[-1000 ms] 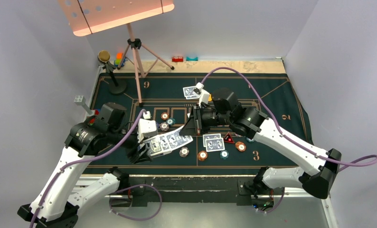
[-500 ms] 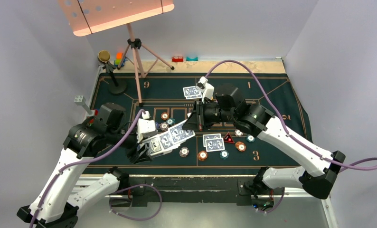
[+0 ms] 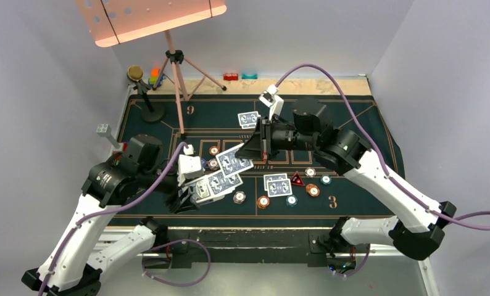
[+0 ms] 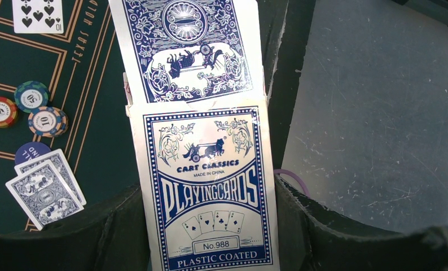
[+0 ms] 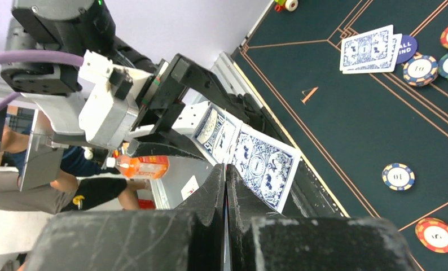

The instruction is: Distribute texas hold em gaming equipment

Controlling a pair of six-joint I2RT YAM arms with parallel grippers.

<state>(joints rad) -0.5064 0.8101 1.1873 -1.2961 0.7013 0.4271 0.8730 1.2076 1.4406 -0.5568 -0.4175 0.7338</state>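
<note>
The fingers (image 5: 213, 195) of the right gripper (image 3: 255, 150) are pressed flat together on the edge of a single blue-backed card (image 3: 233, 161). A second ago those fingers stood a little apart at the fan of cards poking out of the card pack (image 4: 210, 192). Since then they have pinched shut, and the arm has drawn back toward the far side, taking the card with it. The card now hangs in the air over the middle of the green mat (image 3: 353, 129). Its near end is just past the pack's mouth, though I can't tell whether it still brushes the cards left inside.

The left gripper (image 3: 186, 198) is clamped around the pack and holds it up over the near left of the mat, as it did a second ago.

To my eye this means one more card has been separated and is ready to deal. Three face-down pairs already lie on the mat, the far pair (image 3: 249, 119), the near pair (image 3: 278, 184) and one at the left. The near pair sits just left of the red triangular marker (image 3: 297, 180), with poker chips (image 3: 263, 201) scattered nearby. I'd guess this card belongs at a seat that has none yet.
</note>
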